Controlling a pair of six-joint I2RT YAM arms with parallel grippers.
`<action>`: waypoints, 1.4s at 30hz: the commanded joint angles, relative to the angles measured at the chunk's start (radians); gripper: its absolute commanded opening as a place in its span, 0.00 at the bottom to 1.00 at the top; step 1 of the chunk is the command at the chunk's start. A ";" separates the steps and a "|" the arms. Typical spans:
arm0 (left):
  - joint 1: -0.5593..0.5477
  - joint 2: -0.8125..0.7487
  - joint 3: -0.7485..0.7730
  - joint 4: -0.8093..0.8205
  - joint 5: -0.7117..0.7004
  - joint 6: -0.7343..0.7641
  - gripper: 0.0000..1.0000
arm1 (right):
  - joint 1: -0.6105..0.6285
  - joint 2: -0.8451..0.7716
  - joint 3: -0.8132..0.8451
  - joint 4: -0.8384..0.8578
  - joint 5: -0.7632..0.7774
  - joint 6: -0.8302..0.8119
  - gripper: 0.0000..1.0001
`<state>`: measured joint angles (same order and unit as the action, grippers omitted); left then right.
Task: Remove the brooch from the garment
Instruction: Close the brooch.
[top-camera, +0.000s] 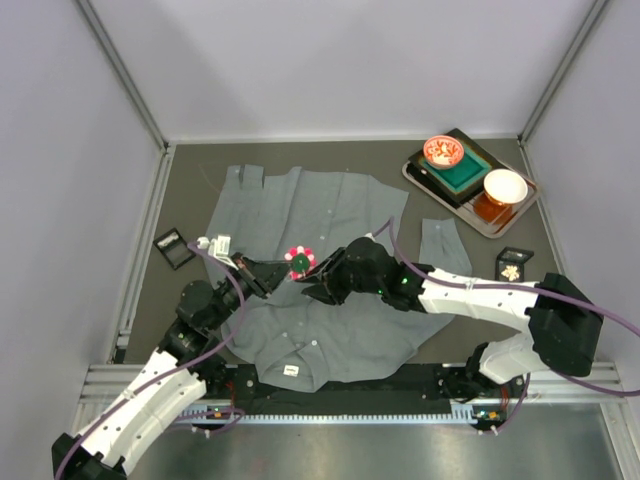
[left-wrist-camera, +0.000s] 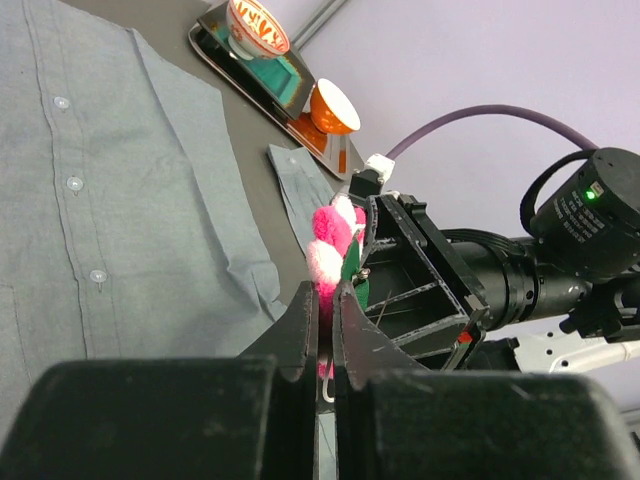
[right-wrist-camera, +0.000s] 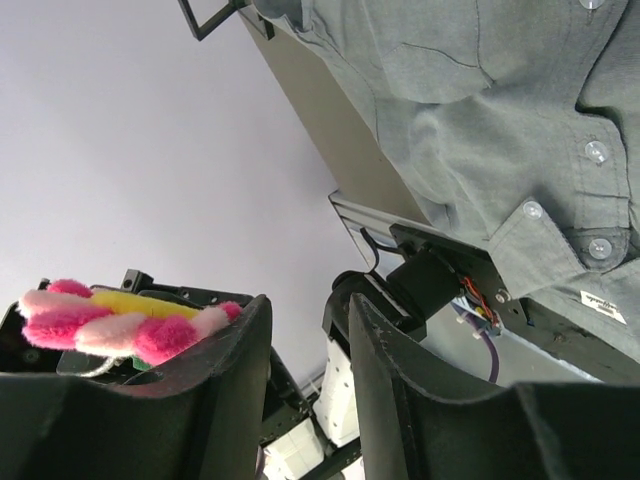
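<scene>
Left gripper (left-wrist-camera: 322, 305), nearest the lens: fingers clenched on the base of the brooch (left-wrist-camera: 335, 235), a fluffy pink, white and yellow flower with a green centre, held up over the middle of the garment (top-camera: 330, 210), a grey buttoned shirt spread on the dark table (top-camera: 190, 190). Right gripper (right-wrist-camera: 305, 325): fingers parted, gripping nothing, just beside the brooch. Tray (top-camera: 415, 173), far right corner: a red-and-white patterned bowl (top-camera: 443, 151) on a green block; a white-lined orange bowl (top-camera: 504, 186) directly on the tray; contents not discernible. Small black box (top-camera: 173, 248), left of the shirt. Second black box (top-camera: 513, 263), right side, holding pale pieces
</scene>
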<state>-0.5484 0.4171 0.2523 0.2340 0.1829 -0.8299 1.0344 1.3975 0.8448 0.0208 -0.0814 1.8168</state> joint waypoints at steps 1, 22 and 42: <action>-0.002 0.005 -0.013 0.036 0.082 0.038 0.00 | -0.020 -0.023 0.013 0.027 -0.009 -0.001 0.37; -0.002 0.052 0.100 -0.188 -0.003 -0.095 0.00 | -0.054 -0.097 -0.090 0.034 -0.096 -0.054 0.51; 0.001 0.241 0.314 -0.458 0.159 -0.553 0.00 | -0.102 -0.313 0.092 -0.327 -0.405 -1.295 0.68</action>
<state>-0.5484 0.6357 0.5358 -0.1978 0.2935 -1.2213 0.9424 1.1141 0.8314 -0.1917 -0.3664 0.7734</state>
